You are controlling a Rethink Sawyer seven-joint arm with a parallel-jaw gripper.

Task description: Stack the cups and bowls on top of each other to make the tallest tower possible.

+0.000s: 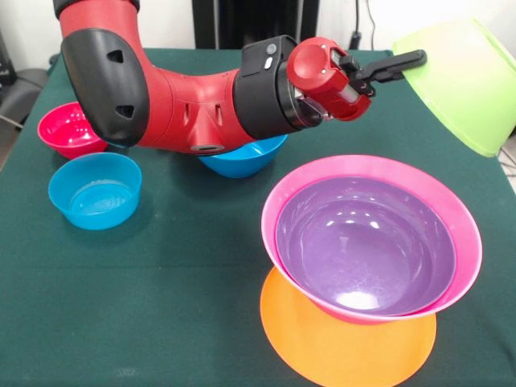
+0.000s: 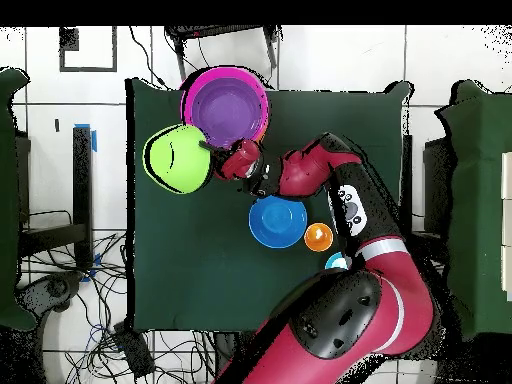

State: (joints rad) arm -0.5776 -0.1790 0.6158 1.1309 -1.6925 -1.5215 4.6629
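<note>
Green bowl (image 1: 468, 81) in end effector (image 1: 407, 61), tilted, above table

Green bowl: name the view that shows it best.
Overhead view: the whole green bowl shows, its rim held by the hand. The front view cuts it off at the picture's right edge.

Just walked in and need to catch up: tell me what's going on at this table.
The red arm's gripper holds the green bowl by its rim, tilted in the air beside the tower. The tower so far is an orange bowl turned upside down as base, with the pink bowl on it and the purple bowl nested inside. A red bowl and two blue bowls wait on the table.
</note>
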